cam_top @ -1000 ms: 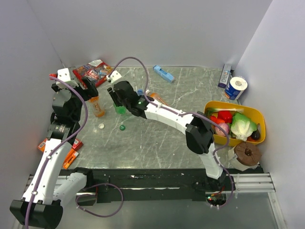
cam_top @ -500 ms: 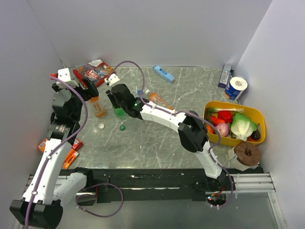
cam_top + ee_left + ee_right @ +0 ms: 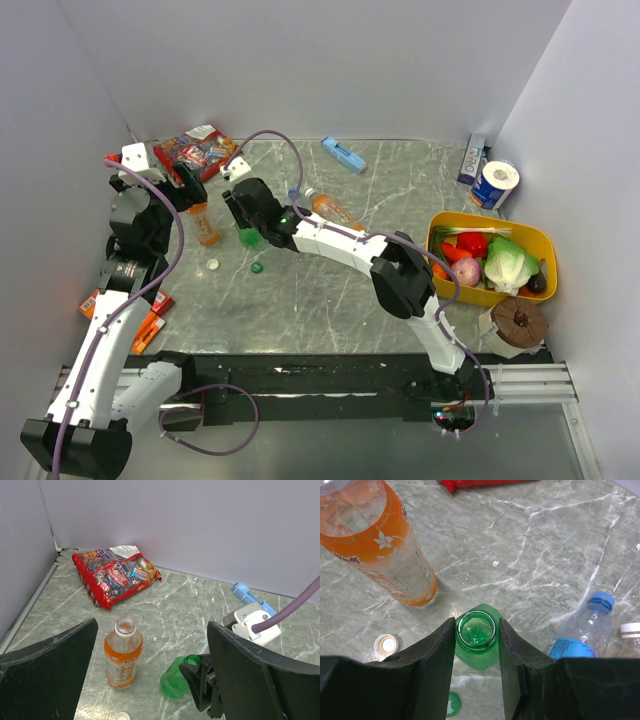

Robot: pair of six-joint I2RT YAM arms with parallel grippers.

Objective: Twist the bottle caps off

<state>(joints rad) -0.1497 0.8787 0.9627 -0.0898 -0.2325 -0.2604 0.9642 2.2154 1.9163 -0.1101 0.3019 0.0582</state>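
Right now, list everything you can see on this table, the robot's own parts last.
green bottle: one, green, uncapped, between the right jaws
upright orange bottle: one, orange, uncapped, left side
lying orange bottle: one, orange, mid-table
clear bottle: one, blue cap and label, beside the lying one
white cap, green cap: one each, near side of the bottles
candy bag: one, red, far left corner
flat box: one, blue, far edge
basket: one, yellow, right side, holding vegetables
roll: one, blue and white, far right corner
disc: one, brown, near the basket
packets: a few, orange-red, left edge
left arm: jaws open by the upright orange bottle
right arm: jaws shut on the green bottle
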